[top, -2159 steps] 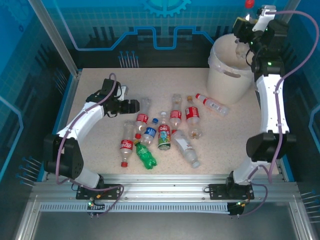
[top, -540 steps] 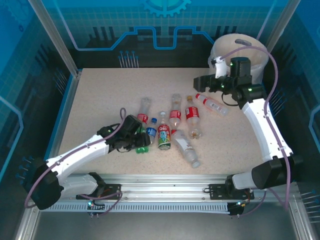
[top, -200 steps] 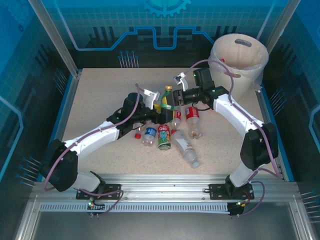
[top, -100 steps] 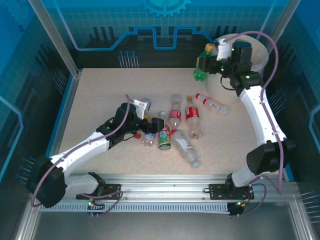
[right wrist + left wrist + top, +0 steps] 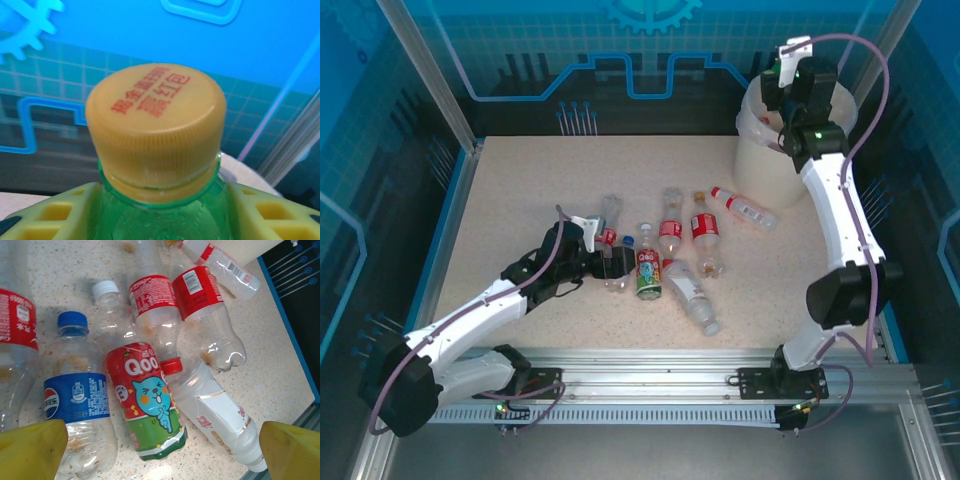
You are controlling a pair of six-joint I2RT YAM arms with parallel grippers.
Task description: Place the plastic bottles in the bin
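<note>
The green bottle [image 5: 157, 125], clamped by the right fingers [image 5: 250, 210] over the bin [image 5: 770, 160], could clip its rim and bounce out if dropped off-centre, while the left fingers [image 5: 30, 447] hang spread above bottles [image 5: 150, 410] on the tabletop [image 5: 520, 190].

Green bottle [image 5: 156, 216] with a red-lettered yellow cap [image 5: 155, 125], clear blue-labelled bottle [image 5: 76, 401], clear red-labelled bottles [image 5: 152, 297], speckled beige table [image 5: 520, 190], cream bin [image 5: 770, 155].

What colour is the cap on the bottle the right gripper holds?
Yellow cap with red lettering, on the green bottle; right wrist view.
</note>
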